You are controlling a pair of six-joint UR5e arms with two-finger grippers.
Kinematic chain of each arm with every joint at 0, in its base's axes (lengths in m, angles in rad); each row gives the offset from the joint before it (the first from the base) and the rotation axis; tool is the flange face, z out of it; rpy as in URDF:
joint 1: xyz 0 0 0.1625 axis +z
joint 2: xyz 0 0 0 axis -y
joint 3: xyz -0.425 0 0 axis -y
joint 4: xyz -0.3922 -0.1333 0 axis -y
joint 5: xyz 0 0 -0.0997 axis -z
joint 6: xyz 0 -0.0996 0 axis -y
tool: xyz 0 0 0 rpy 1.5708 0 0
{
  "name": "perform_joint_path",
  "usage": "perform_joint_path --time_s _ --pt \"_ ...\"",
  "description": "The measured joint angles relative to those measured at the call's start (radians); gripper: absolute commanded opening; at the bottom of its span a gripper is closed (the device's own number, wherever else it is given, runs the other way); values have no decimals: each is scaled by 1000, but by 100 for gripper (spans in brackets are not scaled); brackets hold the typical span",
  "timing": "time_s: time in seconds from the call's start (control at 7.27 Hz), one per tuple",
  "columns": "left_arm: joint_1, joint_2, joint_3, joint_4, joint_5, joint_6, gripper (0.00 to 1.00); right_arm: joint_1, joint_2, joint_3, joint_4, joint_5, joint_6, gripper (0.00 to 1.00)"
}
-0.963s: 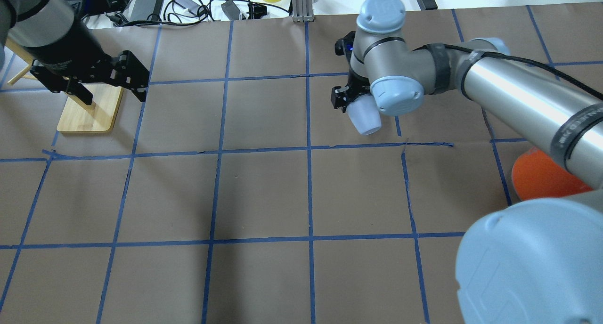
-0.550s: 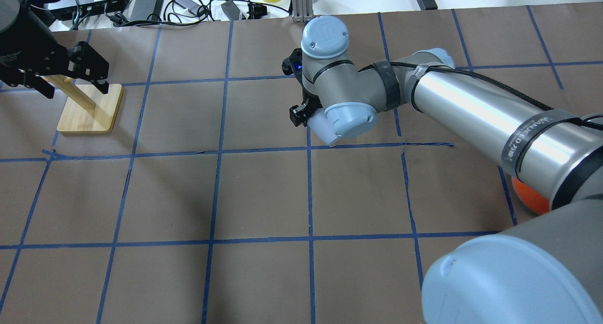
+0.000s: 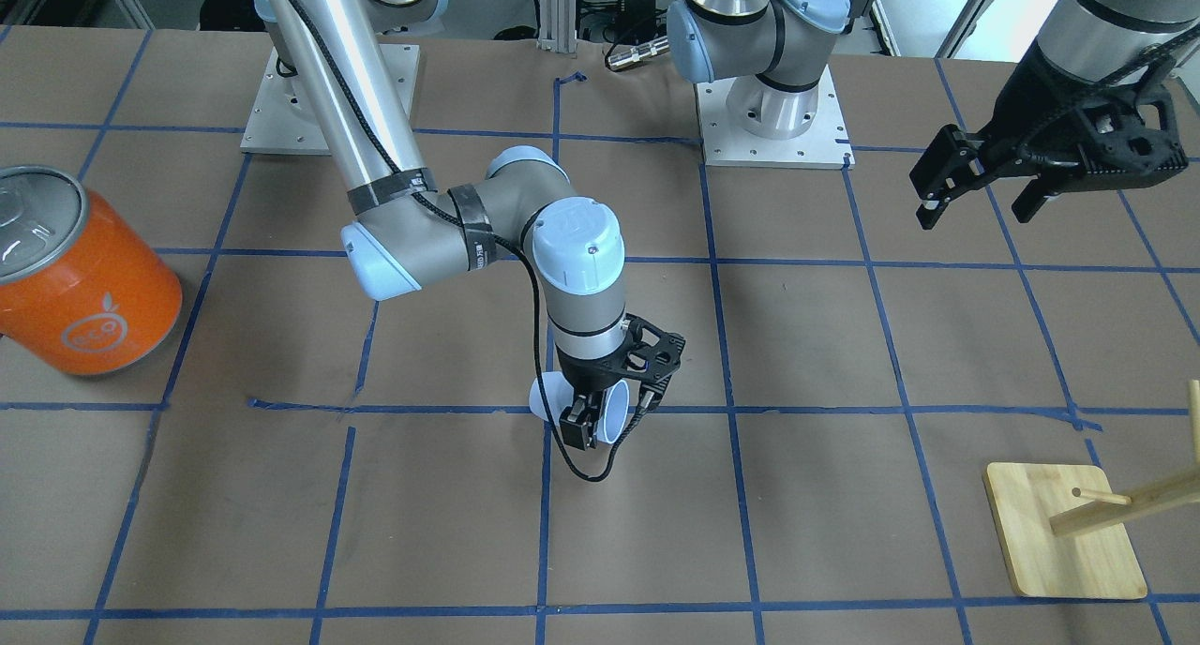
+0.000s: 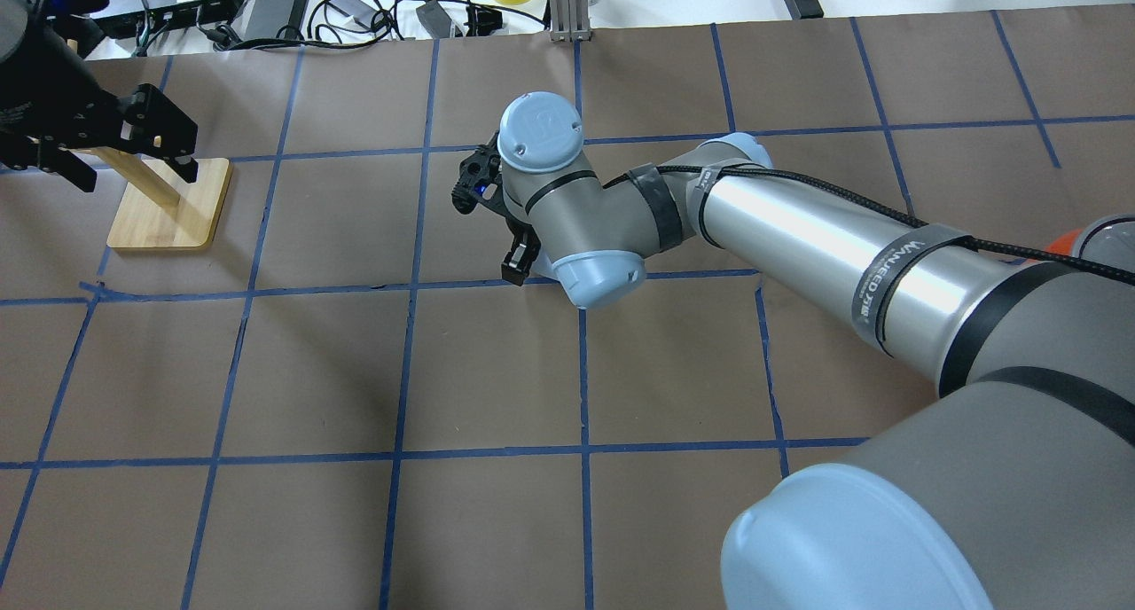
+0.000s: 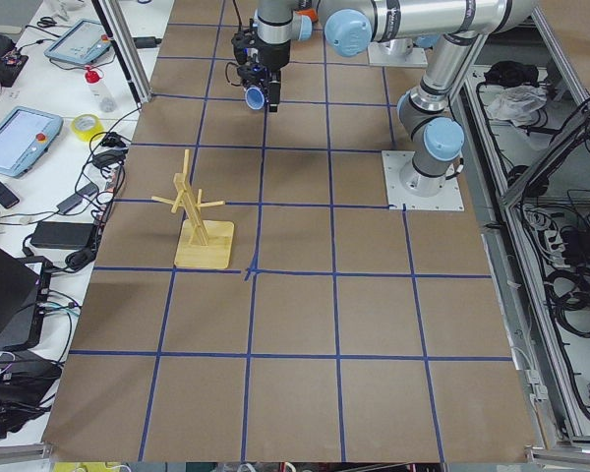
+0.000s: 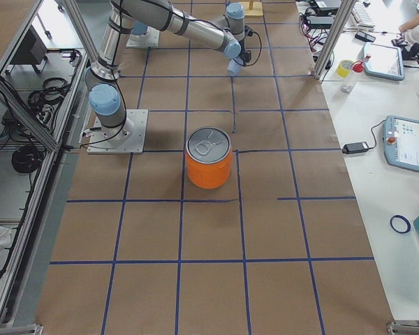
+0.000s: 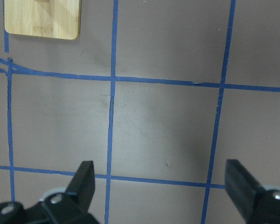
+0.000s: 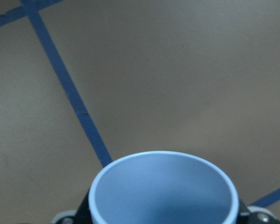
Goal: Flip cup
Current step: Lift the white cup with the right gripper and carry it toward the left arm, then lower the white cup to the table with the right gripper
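Observation:
The cup (image 3: 546,399) is a small pale blue-white tumbler held tilted in my right gripper (image 3: 611,418), just above the table near a crossing of blue tape lines. Its bluish mouth faces the right wrist camera and fills the bottom of the right wrist view (image 8: 163,191). In the overhead view my right gripper (image 4: 519,257) sits under its wrist and the cup is almost hidden. The cup also shows in the exterior left view (image 5: 258,95). My left gripper (image 3: 975,204) is open and empty, high at the table's left side (image 4: 131,168), its fingers (image 7: 86,175) wide apart.
A large orange can (image 3: 80,270) with a silver lid stands on the robot's right side (image 6: 209,164). A wooden peg stand (image 3: 1064,532) sits at the far left (image 4: 168,207), below my left gripper. Cables and power bricks lie past the table's far edge.
My right arm has swung leftward across the table with the cup, to the centre tape line. My left gripper has drawn back to the left, over the wooden stand.

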Motion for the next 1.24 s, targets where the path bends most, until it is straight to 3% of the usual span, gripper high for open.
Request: perform_joint_path --time_s 0.41,0.69,1.1,1.24 --pt "-1 1 -2 -1 -2 1 100 26 12 -4 -2 -5 -249 6" --pt "-2 1 -2 -1 -3 0 100 28 21 -4 -3 -15 -292 15" --pt "-2 1 -3 -1 2 1 100 28 28 -4 -12 -22 -291 75" --pt "-4 1 -3 -2 7 1 100 28 29 -4 -12 -28 -294 79"
